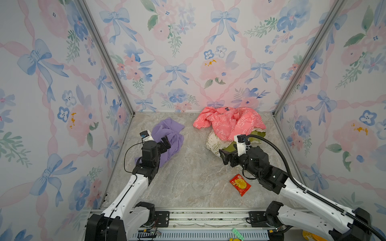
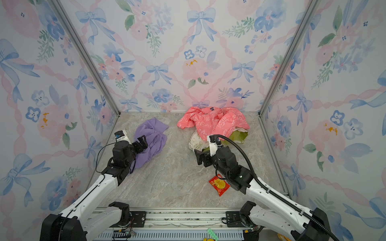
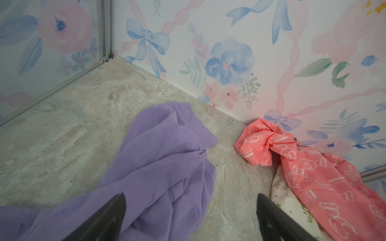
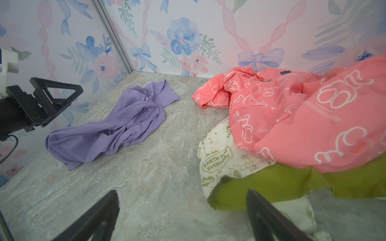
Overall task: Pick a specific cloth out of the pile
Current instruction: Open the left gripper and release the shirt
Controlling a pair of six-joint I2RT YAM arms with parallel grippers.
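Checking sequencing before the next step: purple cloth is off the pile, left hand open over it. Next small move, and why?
Probably raise the left hand and pull it back. The purple cloth lies on the table, apart from the pile, and the hand is open and empty, so the pick looks done.

My arms are white shells (image 1: 129,187) jointed by black motor housings (image 1: 149,153). A thin black cable (image 1: 125,160) loops off the left; a ribbed black hose (image 1: 281,154) trails the right. My left pincer (image 1: 165,144) ends in black triangular-frame fingers (image 4: 56,91).
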